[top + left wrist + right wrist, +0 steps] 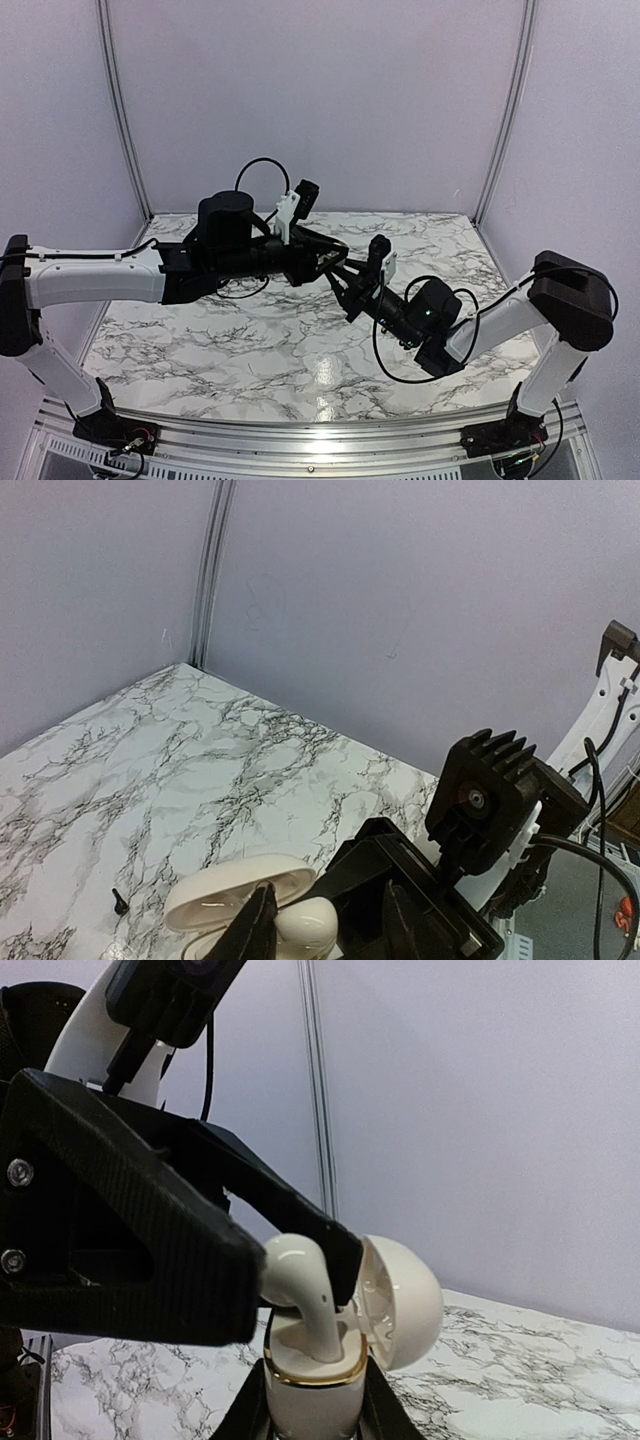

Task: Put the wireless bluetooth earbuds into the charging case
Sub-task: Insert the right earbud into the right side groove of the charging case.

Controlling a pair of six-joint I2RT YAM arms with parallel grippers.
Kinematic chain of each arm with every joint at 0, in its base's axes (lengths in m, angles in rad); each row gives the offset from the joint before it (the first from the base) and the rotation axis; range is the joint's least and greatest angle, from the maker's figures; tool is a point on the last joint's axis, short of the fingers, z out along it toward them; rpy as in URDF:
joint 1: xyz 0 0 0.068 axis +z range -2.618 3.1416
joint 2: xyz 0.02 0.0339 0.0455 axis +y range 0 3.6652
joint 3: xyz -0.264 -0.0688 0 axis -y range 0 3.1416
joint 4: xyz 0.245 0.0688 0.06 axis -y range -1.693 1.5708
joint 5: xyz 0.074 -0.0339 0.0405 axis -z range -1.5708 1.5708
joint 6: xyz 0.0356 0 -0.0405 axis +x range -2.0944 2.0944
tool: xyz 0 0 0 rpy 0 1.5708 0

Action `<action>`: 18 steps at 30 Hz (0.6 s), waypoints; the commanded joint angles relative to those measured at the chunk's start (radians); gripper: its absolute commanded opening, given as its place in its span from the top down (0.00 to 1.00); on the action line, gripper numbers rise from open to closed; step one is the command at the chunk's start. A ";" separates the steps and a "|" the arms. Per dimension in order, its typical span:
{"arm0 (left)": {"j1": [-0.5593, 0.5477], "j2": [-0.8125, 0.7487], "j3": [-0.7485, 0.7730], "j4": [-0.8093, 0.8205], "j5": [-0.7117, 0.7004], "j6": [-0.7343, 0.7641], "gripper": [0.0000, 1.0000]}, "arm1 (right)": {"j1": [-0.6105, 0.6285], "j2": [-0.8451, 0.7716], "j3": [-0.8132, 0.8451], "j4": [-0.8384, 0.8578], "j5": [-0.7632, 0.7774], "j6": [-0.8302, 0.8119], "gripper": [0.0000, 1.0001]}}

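Note:
A cream charging case (pixel 312 1400) with a gold rim stands upright between the fingers of my right gripper (pixel 316 1422), which is shut on it above the table. Its rounded lid (pixel 402 1302) is hinged open to the right. My left gripper (pixel 300 1260) is partly open around a cream, hook-shaped earbud (pixel 300 1278); the earbud's stem reaches down into the case's socket. In the left wrist view the earbud (pixel 306 922) sits between the left fingers, next to the lid (pixel 232 885). In the top view the two grippers (pixel 338 272) meet at mid-table. I see only this one earbud, and no black earbuds.
A tiny black peg-like thing (pixel 120 901) lies on the marble table (pixel 180 750), left of the case. Lilac walls close the back and sides. The right arm's black cable (pixel 385 355) loops over the table.

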 commanded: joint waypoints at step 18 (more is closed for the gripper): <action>0.020 -0.006 0.035 -0.060 -0.067 0.043 0.61 | 0.014 0.015 -0.016 0.134 -0.091 0.054 1.00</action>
